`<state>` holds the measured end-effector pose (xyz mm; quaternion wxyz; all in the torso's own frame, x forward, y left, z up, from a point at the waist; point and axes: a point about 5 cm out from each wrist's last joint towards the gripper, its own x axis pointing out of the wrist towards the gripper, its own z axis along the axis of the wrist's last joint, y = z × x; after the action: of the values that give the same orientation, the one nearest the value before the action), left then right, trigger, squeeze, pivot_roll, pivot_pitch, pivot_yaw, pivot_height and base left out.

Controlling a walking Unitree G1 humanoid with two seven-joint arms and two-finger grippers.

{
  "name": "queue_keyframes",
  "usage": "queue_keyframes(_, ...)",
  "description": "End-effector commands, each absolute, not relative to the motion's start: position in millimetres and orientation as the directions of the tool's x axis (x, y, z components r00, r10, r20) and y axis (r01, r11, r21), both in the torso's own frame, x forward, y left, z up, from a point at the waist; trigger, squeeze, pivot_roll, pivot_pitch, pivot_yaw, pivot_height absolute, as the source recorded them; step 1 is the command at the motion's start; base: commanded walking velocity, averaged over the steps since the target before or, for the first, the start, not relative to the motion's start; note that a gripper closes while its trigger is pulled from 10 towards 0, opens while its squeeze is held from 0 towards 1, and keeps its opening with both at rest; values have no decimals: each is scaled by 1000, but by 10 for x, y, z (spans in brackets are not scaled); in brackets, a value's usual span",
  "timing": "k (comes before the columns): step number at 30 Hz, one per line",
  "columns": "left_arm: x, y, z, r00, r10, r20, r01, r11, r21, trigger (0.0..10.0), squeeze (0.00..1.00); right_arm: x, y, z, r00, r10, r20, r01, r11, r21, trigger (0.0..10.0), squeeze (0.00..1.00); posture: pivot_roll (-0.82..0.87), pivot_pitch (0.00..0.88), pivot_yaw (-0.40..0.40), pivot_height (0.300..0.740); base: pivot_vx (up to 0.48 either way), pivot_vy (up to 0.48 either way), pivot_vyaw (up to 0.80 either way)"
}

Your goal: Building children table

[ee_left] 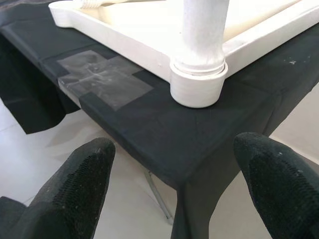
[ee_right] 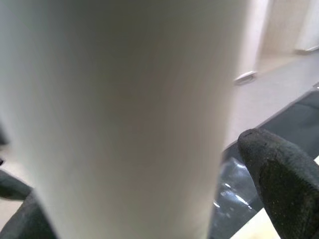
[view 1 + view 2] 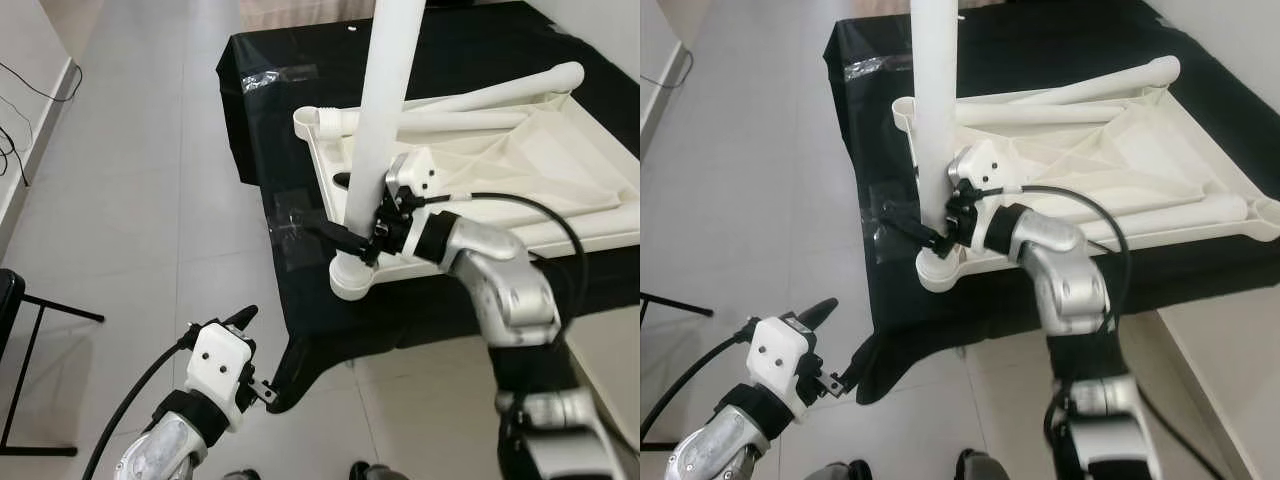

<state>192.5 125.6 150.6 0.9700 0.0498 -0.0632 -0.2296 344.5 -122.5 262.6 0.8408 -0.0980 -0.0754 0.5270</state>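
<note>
Between the right gripper's (image 3: 362, 232) open black fingers stands the upright white plastic table leg (image 3: 376, 130), seated in the corner socket of the upturned white tabletop (image 3: 560, 160); the left gripper (image 3: 252, 350) hangs spread wide.

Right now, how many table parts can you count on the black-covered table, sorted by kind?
Upside-down white tabletop: 1
Upright white leg, seated in the near corner socket, right gripper open around it: 1
Loose white legs lying in the tabletop: 3 ()
Total: 5 parts
</note>
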Motion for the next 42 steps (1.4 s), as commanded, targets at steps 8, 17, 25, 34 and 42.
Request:
queue_keyframes(8, 1821, 1210, 1514, 888, -452, 87, 443, 890, 109, 10000, 0, 3522, -1191, 2817, 138, 990, 2, -964, 135, -229, 10000, 0, 101, 267, -61, 740, 0, 0, 0)
queue_keyframes(17, 1848, 1177, 1501, 887, -453, 89, 445, 890, 101, 10000, 0, 3475, -1179, 2761, 99, 994, 44, -968, 106, -228, 0, 0, 64, 250, -63, 740, 0, 0, 0)
queue_keyframes(25, 1913, 1178, 1483, 888, -450, 93, 441, 892, 101, 10000, 0, 3223, -1083, 2432, 542, 828, 143, -813, 560, -158, 0, 0, 32, 231, -58, 740, 0, 0, 0)
queue_keyframes(34, 2020, 1202, 1456, 887, -452, 92, 442, 890, 112, 10000, 0, 2907, -983, 1891, 930, 368, 19, -360, 918, -168, 0, 0, -3, 189, -29, 740, 0, 0, 0)
queue_keyframes(42, 2087, 1216, 1420, 895, -438, 88, 427, 896, 121, 10000, 0, 3012, -930, 1978, 950, 307, 56, -292, 938, -184, 10000, 0, 3, 165, -32, 740, 0, 0, 0)
